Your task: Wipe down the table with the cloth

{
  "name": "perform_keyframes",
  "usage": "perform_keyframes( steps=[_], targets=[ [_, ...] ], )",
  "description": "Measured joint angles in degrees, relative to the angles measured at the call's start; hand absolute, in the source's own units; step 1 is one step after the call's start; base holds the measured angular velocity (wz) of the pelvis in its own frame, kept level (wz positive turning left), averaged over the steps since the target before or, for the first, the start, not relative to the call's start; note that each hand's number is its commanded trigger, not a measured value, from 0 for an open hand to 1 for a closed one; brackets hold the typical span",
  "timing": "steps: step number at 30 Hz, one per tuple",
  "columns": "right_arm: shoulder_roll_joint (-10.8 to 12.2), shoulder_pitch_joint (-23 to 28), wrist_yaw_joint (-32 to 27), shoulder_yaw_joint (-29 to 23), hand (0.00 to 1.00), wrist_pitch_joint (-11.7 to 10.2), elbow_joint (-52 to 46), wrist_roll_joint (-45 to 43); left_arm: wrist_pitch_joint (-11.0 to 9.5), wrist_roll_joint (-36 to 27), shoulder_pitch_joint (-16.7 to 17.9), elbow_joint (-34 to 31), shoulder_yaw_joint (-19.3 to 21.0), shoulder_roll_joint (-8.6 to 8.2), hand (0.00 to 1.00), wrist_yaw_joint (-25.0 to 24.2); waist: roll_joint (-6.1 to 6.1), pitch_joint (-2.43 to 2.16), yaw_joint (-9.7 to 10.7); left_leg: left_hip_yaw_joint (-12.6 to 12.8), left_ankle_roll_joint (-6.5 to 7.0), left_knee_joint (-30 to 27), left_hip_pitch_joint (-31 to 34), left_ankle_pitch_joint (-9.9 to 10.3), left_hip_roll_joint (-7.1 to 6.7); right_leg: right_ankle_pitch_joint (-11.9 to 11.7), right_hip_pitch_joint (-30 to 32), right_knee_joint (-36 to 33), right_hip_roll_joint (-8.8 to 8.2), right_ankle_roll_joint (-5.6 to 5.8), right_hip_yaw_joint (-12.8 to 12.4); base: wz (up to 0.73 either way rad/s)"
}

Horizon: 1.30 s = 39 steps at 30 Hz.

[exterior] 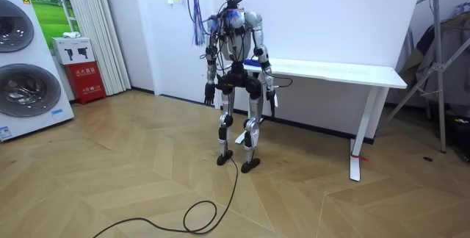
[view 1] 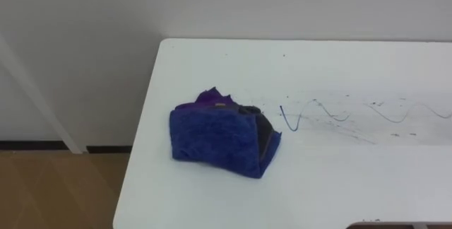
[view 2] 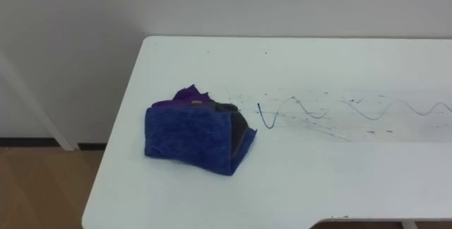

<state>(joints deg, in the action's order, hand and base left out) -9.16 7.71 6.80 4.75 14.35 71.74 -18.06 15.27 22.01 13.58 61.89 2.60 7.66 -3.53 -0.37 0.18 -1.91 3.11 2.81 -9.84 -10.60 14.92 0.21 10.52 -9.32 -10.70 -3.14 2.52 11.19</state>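
I find the blue cloth (view 1: pixel 215 136) bunched on the worktop (view 1: pixel 212 59) just beside the pen squiggle (view 1: pixel 311 112), handy for wiping. My left hand (exterior: pixel 208 93) and right hand (exterior: pixel 273 103) hang by the robot's sides; both are fully open.

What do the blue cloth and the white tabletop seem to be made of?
Blue cloth: likely microfibre or terry, judging by its fuzzy matte nap and soft slumped folds. A purple layer peeks out on top. Table: smooth white top, probably laminate or painted board, flat and even with a rounded corner. Its core cannot be told.
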Motion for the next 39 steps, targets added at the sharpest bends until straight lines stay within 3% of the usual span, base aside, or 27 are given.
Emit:
perform_keyframes(
  steps=[5,9,11,13,16,17,19,23,25,29,31,34,39],
  targets=[
    [0.00,0.66,-3.26,-5.46,0.00,0.05,3.24,12.77,0.22,-1.49,0.44,0.00,2.08,0.03,0.00,-0.14,0.00,-0.01,0.42,0.01,0.00,0.02,-0.21,0.00,0.03,0.00,0.09,0.05,0.03,0.00,-0.23,0.00],
    [-0.92,2.13,-6.31,-19.74,0.00,-0.12,5.29,28.55,0.41,-2.29,1.32,0.05,9.69,0.17,0.00,-0.81,-0.18,0.07,3.03,0.03,0.00,0.24,-0.37,-0.01,0.10,0.00,-0.12,0.23,0.12,0.00,-0.31,0.00],
    [-2.70,2.43,-7.37,-27.66,0.00,-0.41,6.64,36.66,0.41,-2.35,1.67,0.07,13.57,0.63,0.00,-1.20,-0.43,0.05,4.68,0.05,0.00,0.57,-0.26,0.00,0.08,0.00,0.02,0.22,0.07,0.00,-0.15,-0.02],
    [-6.24,2.82,-10.14,-36.21,0.00,-0.43,6.80,45.74,0.36,-2.34,1.49,-0.02,18.02,2.47,0.00,-1.21,-0.92,0.10,6.11,0.57,0.00,0.85,-0.20,0.00,0.10,0.02,0.44,0.23,0.14,0.03,-0.46,-0.12],
    [-10.79,2.28,-15.81,-41.45,0.00,-0.71,4.13,49.45,0.02,-2.65,1.51,-0.19,20.56,4.12,0.00,-0.52,-1.60,0.08,6.90,1.95,0.01,1.06,0.05,0.00,0.03,0.03,1.39,0.09,0.16,0.02,-1.69,-0.26],
    [-11.35,2.11,-16.92,-42.10,0.00,-1.05,3.36,49.72,-0.22,-2.70,1.32,-0.20,20.56,4.45,0.00,-0.46,-1.81,0.12,7.02,1.99,0.02,1.06,0.11,-0.01,0.02,0.03,1.46,0.10,0.15,0.02,-1.75,-0.13],
    [-11.78,1.57,-21.93,-42.56,0.00,-1.96,-3.11,49.35,-0.89,-2.76,0.82,-1.61,20.23,5.33,0.00,-0.30,-2.78,0.07,7.14,2.23,0.02,1.00,0.03,-0.01,0.10,0.02,1.54,0.01,0.26,-0.01,-1.94,-0.06],
    [-11.79,-1.86,-27.99,-41.42,0.00,-2.53,-17.58,44.40,-2.11,-2.74,0.53,-1.71,17.45,5.39,0.00,0.20,-3.29,-0.04,7.11,3.08,0.04,0.99,0.40,-0.01,0.05,-0.06,2.41,-0.27,0.26,-0.04,-2.70,-0.13],
    [-11.80,-3.03,-31.77,-37.61,0.00,-3.10,-32.35,39.18,-2.74,-2.84,0.80,-2.68,15.44,5.41,0.00,0.68,-3.09,-0.09,6.39,3.93,0.04,0.47,1.21,-0.02,0.14,-0.06,3.82,-1.09,0.36,-0.04,-3.28,-0.13],
    [-11.80,-6.83,-34.62,-31.78,0.00,-5.20,-50.46,26.47,-3.68,-3.64,0.84,-2.66,12.17,5.31,0.00,1.90,-2.86,-0.10,6.07,4.54,0.00,-0.68,2.25,-0.06,-0.04,-0.09,4.51,-1.06,0.36,-0.09,-3.22,-0.03],
    [-11.60,-7.50,-36.14,-29.01,0.00,-6.23,-60.07,20.16,-4.49,-3.73,1.08,-2.75,10.57,4.75,0.00,2.47,-2.64,-0.22,4.04,4.54,-0.02,-0.74,2.05,-0.07,0.07,-0.09,4.23,-0.94,0.47,-0.09,-3.11,0.00],
    [-11.58,-7.69,-37.43,-23.69,0.00,-7.92,-70.52,12.15,-4.56,-3.75,1.84,-3.33,7.80,4.51,0.00,2.94,-2.86,-0.08,2.79,3.47,-0.06,-0.75,2.11,-0.09,0.32,-0.09,4.11,-0.82,0.43,-0.09,-2.02,0.11],
    [-11.57,-10.03,-37.10,-17.53,0.00,-10.78,-77.59,2.92,-5.79,-2.18,1.89,-3.19,4.82,4.39,0.00,2.95,-2.92,-0.01,-0.37,2.79,-0.06,-0.72,2.33,-0.09,0.40,-0.09,4.08,-0.78,0.26,-0.09,-1.55,0.08]
  ],
)
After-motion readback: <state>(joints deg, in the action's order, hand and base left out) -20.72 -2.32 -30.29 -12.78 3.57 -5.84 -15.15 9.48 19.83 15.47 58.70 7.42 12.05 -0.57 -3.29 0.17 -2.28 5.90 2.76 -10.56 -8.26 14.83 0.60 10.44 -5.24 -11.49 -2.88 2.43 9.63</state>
